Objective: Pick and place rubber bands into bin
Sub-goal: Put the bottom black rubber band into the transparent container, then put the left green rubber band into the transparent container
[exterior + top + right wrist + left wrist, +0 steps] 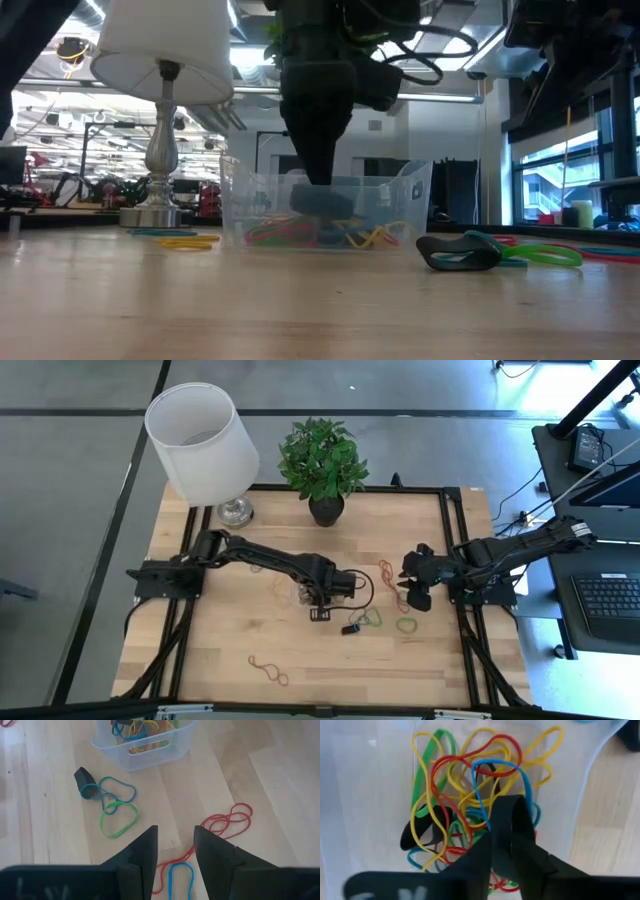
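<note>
The clear bin [298, 594] stands at the table's middle with several coloured rubber bands [465, 795] tangled inside. My left gripper [501, 842] points straight down into the bin [400, 200], its fingers a little apart. A wide black band [509, 815] stands in the gap. Loose bands lie on the wood: a black one [86, 782], a blue one [117, 790], green ones [406, 625] and red ones [227, 820]. My right gripper [175, 837] hovers open above the table's right side, over a blue band [180, 876], touching nothing. My left gripper comes from above, fingers pointing down into the bin. The wide black band [506, 827] stands upright in the gap between them, over the heap of bands. Whether the fingers touch it, I cannot tell.
A white lamp [203, 428] stands at the far left and a potted plant [322, 460] at the far middle. A red and yellow band [268, 670] lies near the front edge. Yellow bands [185, 240] lie left of the bin. Black frame rails run along both table sides.
</note>
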You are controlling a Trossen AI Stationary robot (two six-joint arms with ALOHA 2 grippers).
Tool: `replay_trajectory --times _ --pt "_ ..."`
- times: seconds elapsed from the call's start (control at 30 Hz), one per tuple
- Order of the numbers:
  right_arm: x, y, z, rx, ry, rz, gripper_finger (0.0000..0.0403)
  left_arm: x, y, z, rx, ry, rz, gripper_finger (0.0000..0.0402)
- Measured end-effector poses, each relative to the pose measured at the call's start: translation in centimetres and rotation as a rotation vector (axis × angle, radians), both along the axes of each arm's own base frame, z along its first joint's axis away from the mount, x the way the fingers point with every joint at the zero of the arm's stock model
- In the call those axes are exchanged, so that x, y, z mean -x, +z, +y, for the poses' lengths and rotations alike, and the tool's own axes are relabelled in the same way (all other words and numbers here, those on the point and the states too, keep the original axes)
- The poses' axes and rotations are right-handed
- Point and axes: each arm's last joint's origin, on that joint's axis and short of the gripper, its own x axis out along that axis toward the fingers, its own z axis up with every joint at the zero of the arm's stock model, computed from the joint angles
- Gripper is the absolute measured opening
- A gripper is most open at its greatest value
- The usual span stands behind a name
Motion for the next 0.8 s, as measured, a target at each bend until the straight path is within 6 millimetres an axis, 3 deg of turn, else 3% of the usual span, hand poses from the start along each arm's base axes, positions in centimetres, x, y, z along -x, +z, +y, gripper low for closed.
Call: replay_trajectory --times 0.1,0.27,0.5,0.67,0.8 --pt "0.0 0.0 0.0 0.008 0.012 0.001 0.0129 0.2 0.5 -0.2 -0.006 0.024 -0.011 0.01" --pt "0.0 0.0 0.0 0.008 0.011 0.001 0.0129 1.0 3.4 0.0 -0.025 0.059 -0.081 0.0131" --pt "0.0 0.0 0.0 -0.001 0.004 -0.002 0.0129 3.5 8.7 0.0 -0.099 -0.002 -0.205 0.0113" --pt "-0.3 0.3 0.1 -0.057 -0.055 -0.046 0.0111 6.7 8.4 0.1 -0.106 -0.088 -0.196 0.0055" --pt "-0.6 0.2 0.2 -0.102 -0.119 -0.036 0.0037 10.5 6.5 0.9 -0.083 -0.079 -0.25 0.0008"
